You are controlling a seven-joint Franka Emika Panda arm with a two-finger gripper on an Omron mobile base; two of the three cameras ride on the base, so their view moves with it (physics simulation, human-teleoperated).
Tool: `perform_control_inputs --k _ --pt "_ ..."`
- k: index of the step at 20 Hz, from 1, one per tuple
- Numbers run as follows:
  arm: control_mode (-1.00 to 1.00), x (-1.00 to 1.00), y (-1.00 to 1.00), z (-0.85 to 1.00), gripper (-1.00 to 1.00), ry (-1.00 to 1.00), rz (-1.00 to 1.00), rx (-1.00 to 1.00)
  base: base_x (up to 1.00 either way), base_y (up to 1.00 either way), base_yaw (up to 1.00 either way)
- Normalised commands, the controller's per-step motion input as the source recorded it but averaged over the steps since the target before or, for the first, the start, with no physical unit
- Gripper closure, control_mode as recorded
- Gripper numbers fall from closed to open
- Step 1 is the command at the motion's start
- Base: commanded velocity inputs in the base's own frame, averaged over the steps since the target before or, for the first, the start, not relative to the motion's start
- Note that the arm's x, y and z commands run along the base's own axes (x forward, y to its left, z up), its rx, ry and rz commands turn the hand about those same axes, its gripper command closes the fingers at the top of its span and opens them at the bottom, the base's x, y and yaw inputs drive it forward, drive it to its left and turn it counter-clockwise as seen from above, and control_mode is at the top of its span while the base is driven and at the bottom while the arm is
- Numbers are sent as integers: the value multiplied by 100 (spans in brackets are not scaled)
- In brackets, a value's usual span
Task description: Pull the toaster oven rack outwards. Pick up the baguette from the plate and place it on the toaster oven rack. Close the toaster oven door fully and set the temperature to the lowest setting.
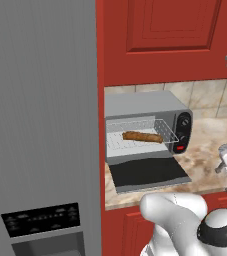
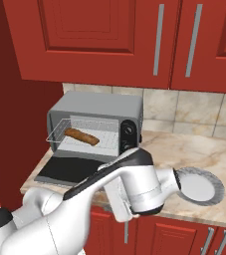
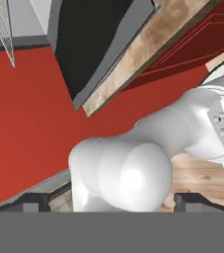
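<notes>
Already the baguette [image 1: 143,136] lies on the toaster oven rack [image 1: 135,137], at centre in the left base view and centre left in the right base view; the rack is drawn forward out of the toaster oven [image 1: 150,107], its wire front ahead of the cavity, which is presumably why the bread could be set down from above. It sits lengthwise across the grid, near the middle, so by my judgement it should ride back in without catching the sides.

Below the rack, the toaster oven door [image 1: 147,172] hangs open and lies roughly flat over the counter [image 1: 205,160], dark glass facing up, its front edge near the counter's lip. In the hand view the same dark panel fills the upper middle, seen from above and at a tilt, with the rack's corner at the upper left.

At lower right in the right base view the plate [image 2: 209,191] stands bare on the counter, well apart from the oven.

As for the gripper [image 3: 108,202], its two dark tips show at the bottom of the hand view, spread wide with nothing between them; the hand is above counter level, off to the right of the open door, likely so it can reach under the door's edge and swing it shut. Closing and the temperature knob [image 1: 184,121] on the black panel remain
</notes>
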Motion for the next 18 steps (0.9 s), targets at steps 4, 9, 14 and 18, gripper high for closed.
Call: perform_control_inputs --k 4,9,14,18 --pt "-100 0 -10 -3 -100 27 -21 9 0 0 0" --pt "-100 0 0 0 -100 23 -22 2 0 0 0" --pt "-100 0 0 -1 -100 23 -16 -3 0 0 0" --pt "-100 0 0 -22 -100 24 -13 -12 0 0 0"
